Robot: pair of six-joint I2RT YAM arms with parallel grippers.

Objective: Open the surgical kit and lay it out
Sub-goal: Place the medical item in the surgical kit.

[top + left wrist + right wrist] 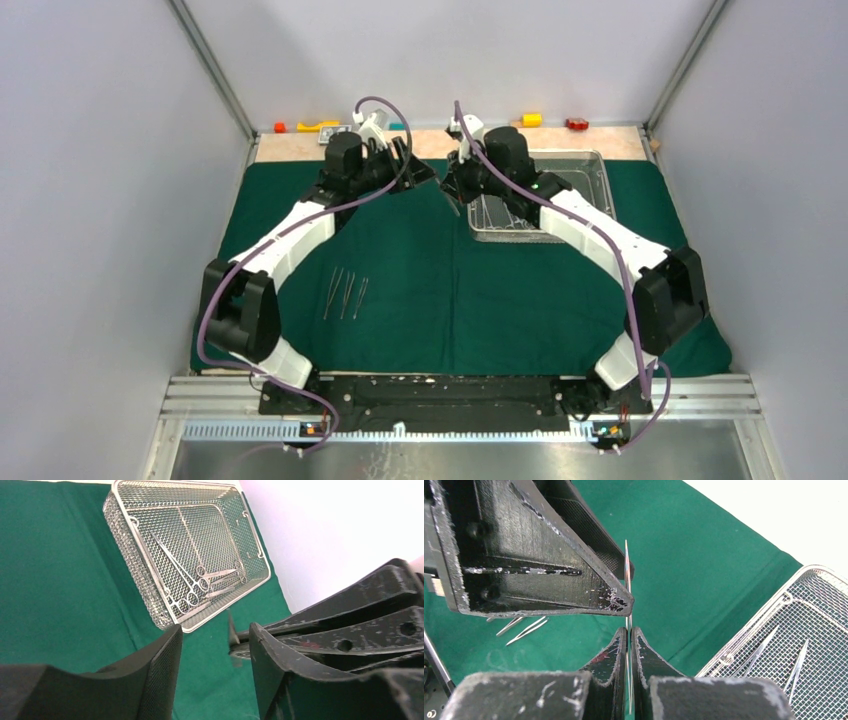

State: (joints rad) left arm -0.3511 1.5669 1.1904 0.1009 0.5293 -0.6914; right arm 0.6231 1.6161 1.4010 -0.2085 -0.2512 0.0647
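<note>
right gripper (629,635) pinched tight on slim steel instrument (626,565) | left gripper (216,628) fingers part-spread either side of it | wire-mesh tray (603,170) far right on green cloth (450,290) | three tweezers (345,293) lie left

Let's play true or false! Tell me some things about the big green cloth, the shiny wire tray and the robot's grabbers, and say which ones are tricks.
1. The large dark green cloth lies spread out on the table. True.
2. The silver wire-mesh tray is empty. False: several steel instruments lie inside it.
3. Three slim steel tweezers lie side by side on the cloth. True.
4. The right gripper is open and holds nothing. False: it is shut on a thin steel instrument.
5. The small coloured blocks sit on the green cloth. False: they sit beyond its far edge, by the back wall.
</note>
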